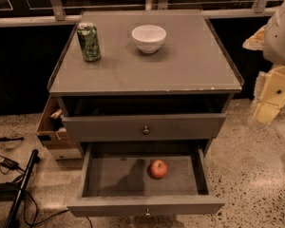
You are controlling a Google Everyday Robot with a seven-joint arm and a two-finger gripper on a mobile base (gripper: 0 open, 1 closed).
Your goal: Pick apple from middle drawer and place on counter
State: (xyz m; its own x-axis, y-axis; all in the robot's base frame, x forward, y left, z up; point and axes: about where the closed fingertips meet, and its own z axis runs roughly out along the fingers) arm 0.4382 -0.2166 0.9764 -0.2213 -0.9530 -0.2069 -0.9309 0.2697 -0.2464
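Observation:
The apple (158, 168), small and red, lies on the grey floor of the middle drawer (145, 205), right of centre. The drawer is pulled wide open below the cabinet's other drawer front (145, 126). The counter (147, 68) is the flat grey top above, with a chipped pale front edge. My gripper (268, 103) is the pale yellowish part at the right edge of the view, beside the cabinet's right side. It is higher than the counter's front edge, well apart from the apple. It holds nothing that I can see.
A green drink can (89, 42) stands at the counter's back left and a white bowl (148, 37) at back centre. A cardboard box (52, 127) sits left of the cabinet. Cables and a black pole (19, 189) lie on the speckled floor at left.

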